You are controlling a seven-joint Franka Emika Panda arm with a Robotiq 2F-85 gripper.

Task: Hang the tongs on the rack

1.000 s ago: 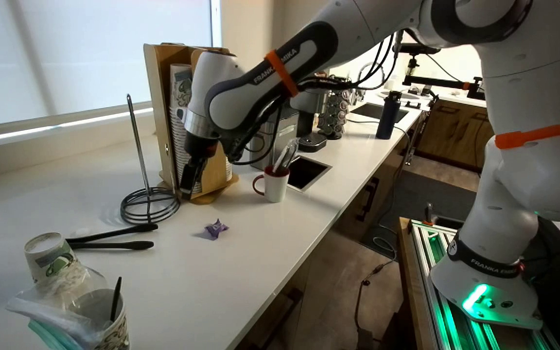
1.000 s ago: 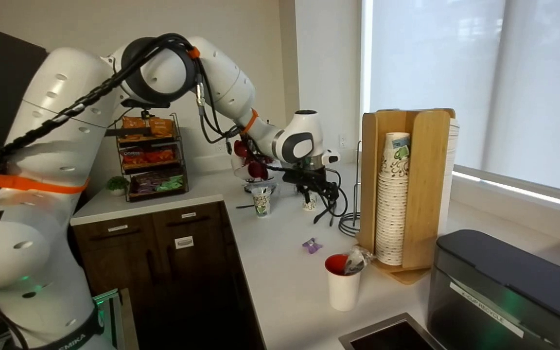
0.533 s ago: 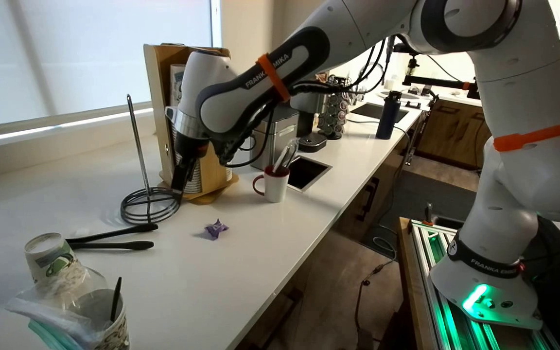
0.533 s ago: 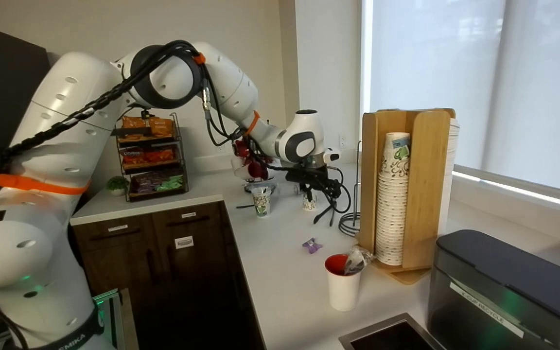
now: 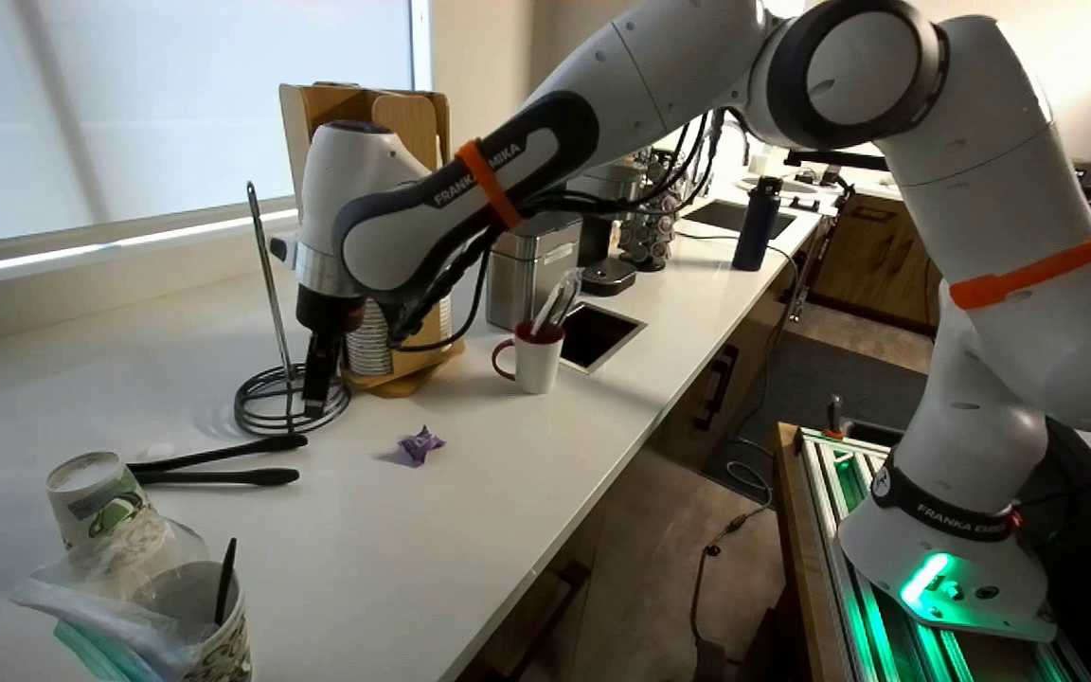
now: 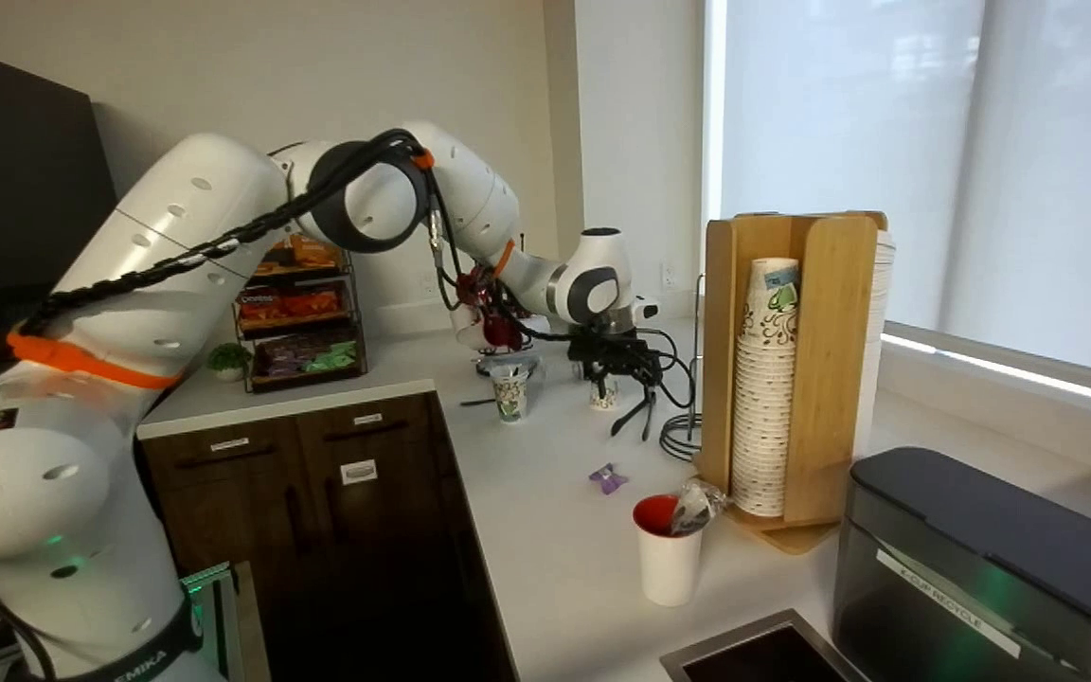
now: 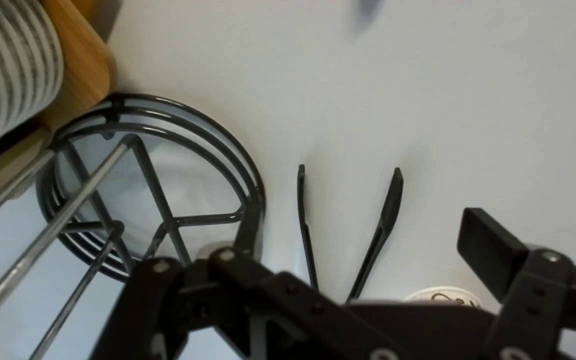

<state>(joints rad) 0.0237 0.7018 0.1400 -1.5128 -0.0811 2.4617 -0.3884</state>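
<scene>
Flat on the desk [image 5: 384,540], the black tongs [image 5: 266,477] lie w/ both arms spread in a V, so off the rack [image 7: 160,201] rn. Their free ends are just beside the rack's round wire base, one arm closer than the other. The joined end is hidden behind an upturned paper cup [image 5: 100,502] in an exterior view, so can't say much abt that bit. Rack's upright, base right by the wooden cup box [image 6: 844,379] w/ stacked paper cups [image 6: 765,417] in it; can't tell if those two touch.

Hand [image 7: 363,215] is up above the desk, fingers [image 7: 490,247] spread far apart, holding zilch. Per the wrist view both tong arms show in the gap btwn the fingers, w/ the desk further down. One finger overlaps the edge of the rack's base there, but idk if it's touching.

Other stuff fwiw: a small purple thing [image 5: 421,444], kinda star-shaped, on the desk near the tongs; a white mug [image 5: 538,365] w/ red handle, holding smth in clear plastic [image 6: 694,507]; an upright paper cup [image 5: 228,649] w/ a dark stick [image 5: 225,580] poking out; and a grey bin [image 6: 981,549] labeled "K-CUP RECYCLE" near the cup box.
</scene>
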